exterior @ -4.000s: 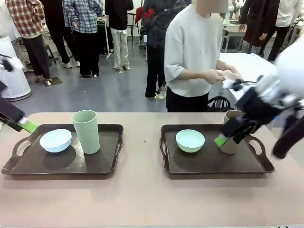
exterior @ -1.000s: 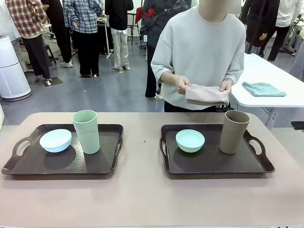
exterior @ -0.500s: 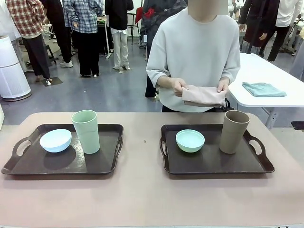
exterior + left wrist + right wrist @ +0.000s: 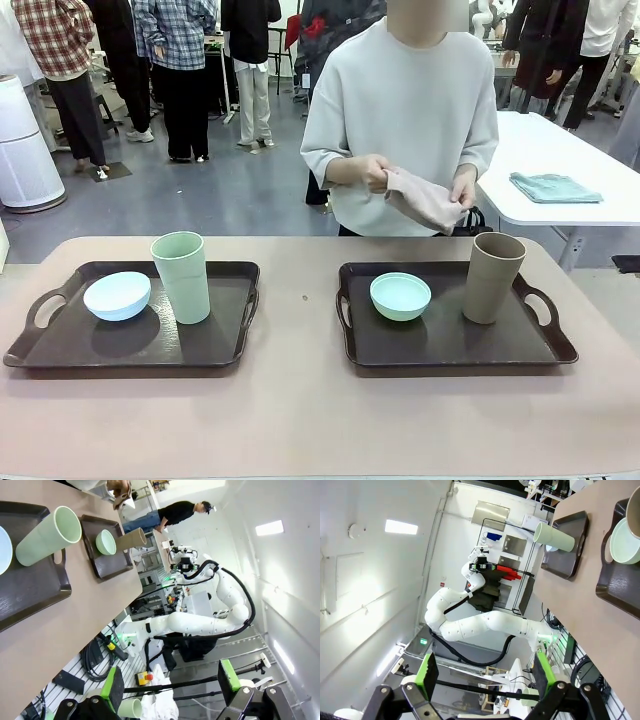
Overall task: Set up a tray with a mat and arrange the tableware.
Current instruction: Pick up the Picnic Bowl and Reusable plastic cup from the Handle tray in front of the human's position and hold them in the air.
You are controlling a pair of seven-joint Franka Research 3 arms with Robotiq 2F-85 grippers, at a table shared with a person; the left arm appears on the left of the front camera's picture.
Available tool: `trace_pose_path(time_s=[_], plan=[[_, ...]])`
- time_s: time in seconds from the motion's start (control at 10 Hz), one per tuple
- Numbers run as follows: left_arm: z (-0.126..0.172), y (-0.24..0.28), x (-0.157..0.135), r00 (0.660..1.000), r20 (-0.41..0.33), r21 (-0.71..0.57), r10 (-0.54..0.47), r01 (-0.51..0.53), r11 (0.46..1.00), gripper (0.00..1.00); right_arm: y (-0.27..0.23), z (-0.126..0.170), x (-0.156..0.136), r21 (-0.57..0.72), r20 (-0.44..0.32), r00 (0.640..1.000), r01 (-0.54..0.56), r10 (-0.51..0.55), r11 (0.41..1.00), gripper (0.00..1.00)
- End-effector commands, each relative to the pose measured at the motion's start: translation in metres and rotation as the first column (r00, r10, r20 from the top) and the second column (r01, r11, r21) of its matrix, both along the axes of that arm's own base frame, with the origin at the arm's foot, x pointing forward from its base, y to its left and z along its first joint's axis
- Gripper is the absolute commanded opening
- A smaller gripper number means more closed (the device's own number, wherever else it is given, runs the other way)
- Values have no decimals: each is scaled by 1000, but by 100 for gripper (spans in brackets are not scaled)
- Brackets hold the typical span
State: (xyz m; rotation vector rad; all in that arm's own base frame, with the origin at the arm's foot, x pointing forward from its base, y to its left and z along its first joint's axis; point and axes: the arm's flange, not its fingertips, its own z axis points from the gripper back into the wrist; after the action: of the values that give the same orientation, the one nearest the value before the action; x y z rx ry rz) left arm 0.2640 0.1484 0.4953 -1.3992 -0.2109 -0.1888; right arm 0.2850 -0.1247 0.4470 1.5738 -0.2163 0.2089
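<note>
Evidently the soft pinkish-beige cloth mat (image 4: 425, 198) hangs limp in the grasp of the person (image 4: 400, 100) beyond the bench (image 4: 300, 420). It will likely sag, so pinch a folded edge. The matte plastic tableware looks light and rigid. The pale blue round bowl (image 4: 117, 296) and tall light green tumbler (image 4: 181, 277) sit on the left dark brown handled tray (image 4: 130, 345), the mint green bowl (image 4: 400, 296) and brown tumbler (image 4: 493, 277) on the right tray (image 4: 450, 350). The left arm's fingers (image 4: 111, 689) and right arm's fingers (image 4: 426, 672) stand wide, holding nothing.

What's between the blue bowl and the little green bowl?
In the front view, the tall green cup stands there, beside the blue bowl, then a strip of table.
</note>
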Motion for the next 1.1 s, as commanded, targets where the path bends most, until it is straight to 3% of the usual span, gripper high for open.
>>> trace_pose_path(time_s=[0.0, 0.1, 0.3, 0.4, 0.5, 0.7, 1.0], plan=[[40, -36, -14, 995, 90, 180, -50, 33, 983, 100, 12, 13, 5, -83, 87, 996, -29, 37, 996, 100], [56, -55, -21, 989, 122, 245, -78, 47, 968, 100, 17, 19, 8, -152, 133, 989, -44, 64, 987, 100], [89, -90, -24, 978, 174, 369, -114, 42, 929, 100, 19, 30, 17, -412, 333, 918, -63, 214, 909, 100], [103, -110, -24, 973, 182, 432, -139, 48, 900, 100, 19, 31, 25, -530, 395, 884, -3, 250, 848, 100], [118, -138, -25, 968, 173, 494, -183, 75, 866, 100, 22, 26, 30, -640, 413, 834, -19, 365, 768, 100], [139, -185, -23, 952, 164, 582, -257, 117, 805, 100, 23, 17, 38, -737, 440, 745, -20, 502, 676, 100], [159, -267, -11, 942, 185, 719, -280, 64, 692, 100, 28, -10, 43, -792, 464, 686, 39, 560, 609, 100]])
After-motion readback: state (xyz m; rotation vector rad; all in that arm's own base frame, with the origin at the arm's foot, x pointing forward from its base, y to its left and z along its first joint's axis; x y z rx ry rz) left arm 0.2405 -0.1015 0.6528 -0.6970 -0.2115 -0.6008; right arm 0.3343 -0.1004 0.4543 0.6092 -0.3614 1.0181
